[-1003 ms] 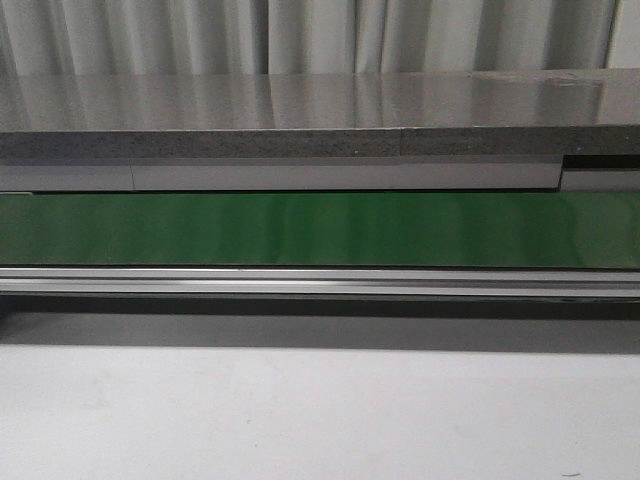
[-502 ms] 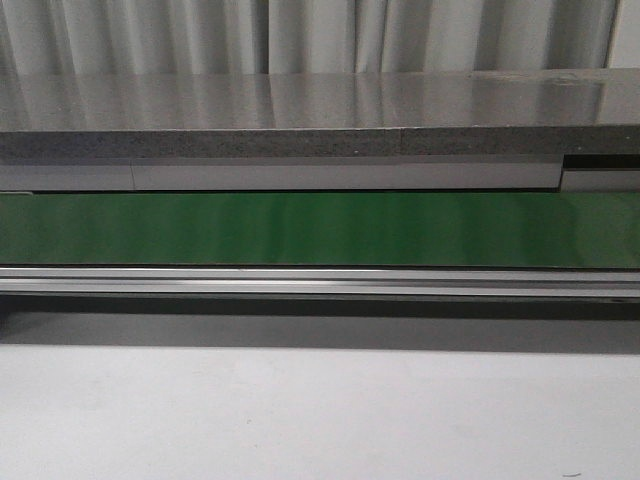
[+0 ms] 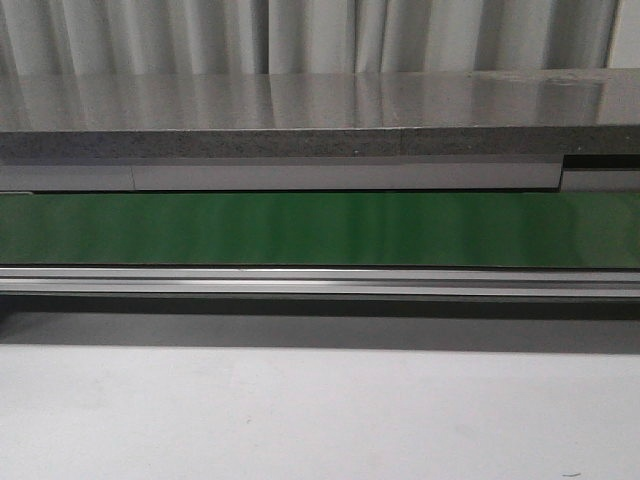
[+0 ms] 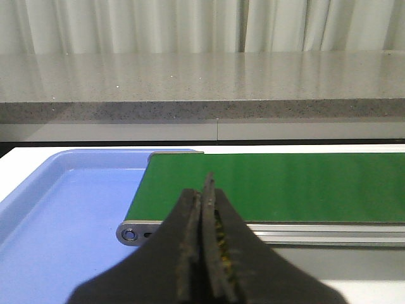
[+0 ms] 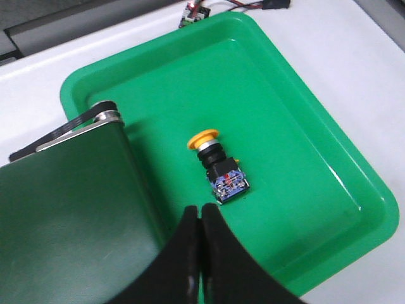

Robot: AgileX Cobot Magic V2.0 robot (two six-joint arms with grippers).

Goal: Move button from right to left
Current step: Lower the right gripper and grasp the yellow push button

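So the button (image 5: pixel 217 166) is lying on its side in the green tray (image 5: pixel 329 152), just ahead of the right end effector (image 5: pixel 200 218), fingers pressed together. Left end effector (image 4: pixel 204 209), also pinched closed, sits way off.

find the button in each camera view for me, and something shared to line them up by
Front view: not in it.
Left wrist view: not in it.
Right wrist view: the button lies on its side in the green tray, apart from the shut right gripper.
Shared landmark: the green belt crosses the front view; its ends show in both wrist views.
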